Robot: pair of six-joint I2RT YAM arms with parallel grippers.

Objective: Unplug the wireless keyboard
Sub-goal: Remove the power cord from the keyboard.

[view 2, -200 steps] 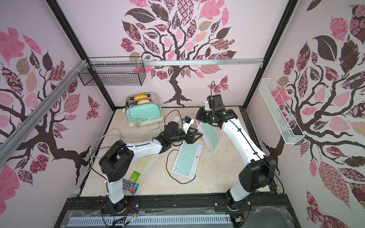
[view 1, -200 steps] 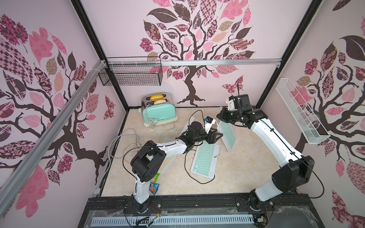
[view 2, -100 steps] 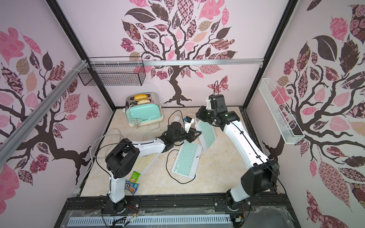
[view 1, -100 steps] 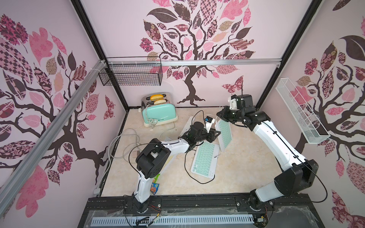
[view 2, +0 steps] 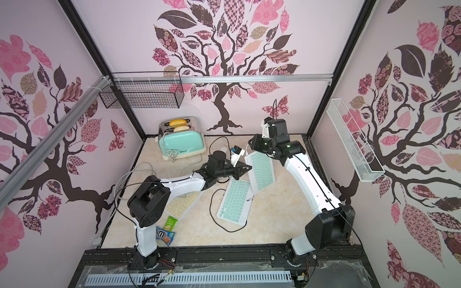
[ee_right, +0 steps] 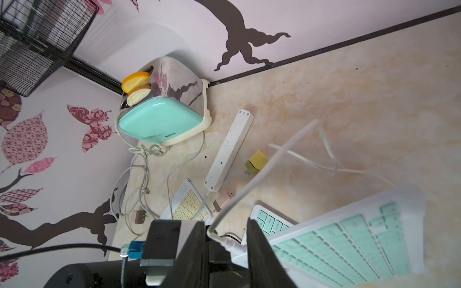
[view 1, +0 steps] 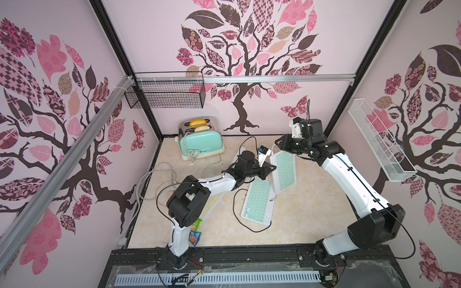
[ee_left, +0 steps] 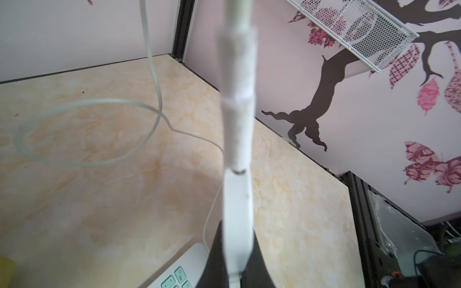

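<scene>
Plainly, "m&m's" reads on the blue packet point(view 2: 163, 235) at the desk's point(view 2: 274, 219) near edge; the toaster's point(ee_right: 159, 119) label blurs. Left fingers point(ee_left: 215, 269) clench the lifted, tilted mint keyboard point(view 1: 284, 172) edge-on, its white plug point(ee_left: 238, 112) seated just beyond; right fingers point(ee_right: 259, 249) stand parted beside that corner.

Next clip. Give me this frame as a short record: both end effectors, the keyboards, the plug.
lifted keyboard: mint keys, tilted, off the table
white plug: seated in its corner
left end effector: shut on the lifted keyboard's edge near the plug
right end effector: jaws apart, clear of the plug
other keyboards: mint keyboard and yellow keyboard, both flat on the table
unplugging: not yet done
</scene>
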